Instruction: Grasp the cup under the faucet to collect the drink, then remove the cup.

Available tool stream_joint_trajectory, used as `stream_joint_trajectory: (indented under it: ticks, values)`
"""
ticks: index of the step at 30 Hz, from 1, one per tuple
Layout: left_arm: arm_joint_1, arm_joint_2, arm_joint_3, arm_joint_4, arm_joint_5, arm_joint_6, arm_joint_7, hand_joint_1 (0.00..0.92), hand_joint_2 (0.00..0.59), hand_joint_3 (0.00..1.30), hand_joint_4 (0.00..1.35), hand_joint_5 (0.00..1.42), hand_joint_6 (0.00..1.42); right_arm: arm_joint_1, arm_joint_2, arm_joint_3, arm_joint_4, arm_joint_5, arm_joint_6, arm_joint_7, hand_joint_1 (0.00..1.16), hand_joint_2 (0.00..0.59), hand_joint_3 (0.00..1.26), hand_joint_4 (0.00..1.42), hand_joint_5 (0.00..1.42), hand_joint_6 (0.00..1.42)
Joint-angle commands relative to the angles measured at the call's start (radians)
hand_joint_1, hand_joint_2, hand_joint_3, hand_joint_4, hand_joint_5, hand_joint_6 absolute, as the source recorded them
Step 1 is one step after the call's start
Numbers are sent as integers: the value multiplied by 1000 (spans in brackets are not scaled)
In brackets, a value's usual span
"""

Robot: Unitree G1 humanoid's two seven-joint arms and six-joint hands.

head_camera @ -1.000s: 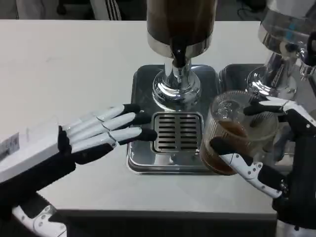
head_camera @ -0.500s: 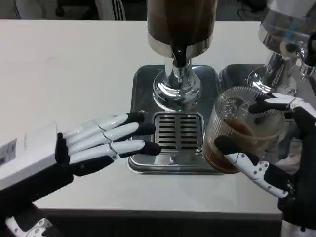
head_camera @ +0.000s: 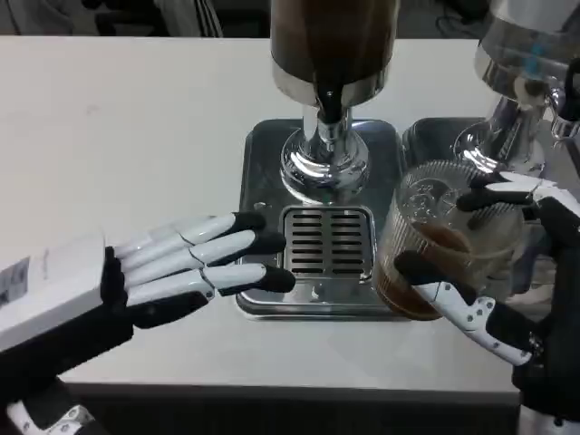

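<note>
You had the right hand [head_camera: 494, 263] gripping the tilted cup [head_camera: 446, 240], left hand [head_camera: 195, 263] spread empty, so it could've easily sloshed.

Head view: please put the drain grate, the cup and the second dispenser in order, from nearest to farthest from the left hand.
From the left hand:
1. Drain grate, just right of its fingertips, in the tray.
2. Cup, farther right, held by the right hand.
3. Second dispenser, at the far right corner.
</note>
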Motion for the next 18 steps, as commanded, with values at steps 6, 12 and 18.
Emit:
stream_joint_trajectory:
  ticks: [6,12,18]
  values:
    - [-4,28,-9,-5,-10,4,-1,0,49,164,0,0,74,-8,7,-16,-39,15,-38,-6,968,112,775,929,1088,1418]
    - [-5,27,-8,-4,-10,9,-1,0,49,164,0,0,74,-7,9,-17,-41,11,-34,-3,973,114,783,929,1088,1418]
    - [-5,28,-7,-3,-14,13,-2,0,49,165,0,0,74,-5,12,-18,-42,14,-33,2,976,114,789,929,1088,1418]
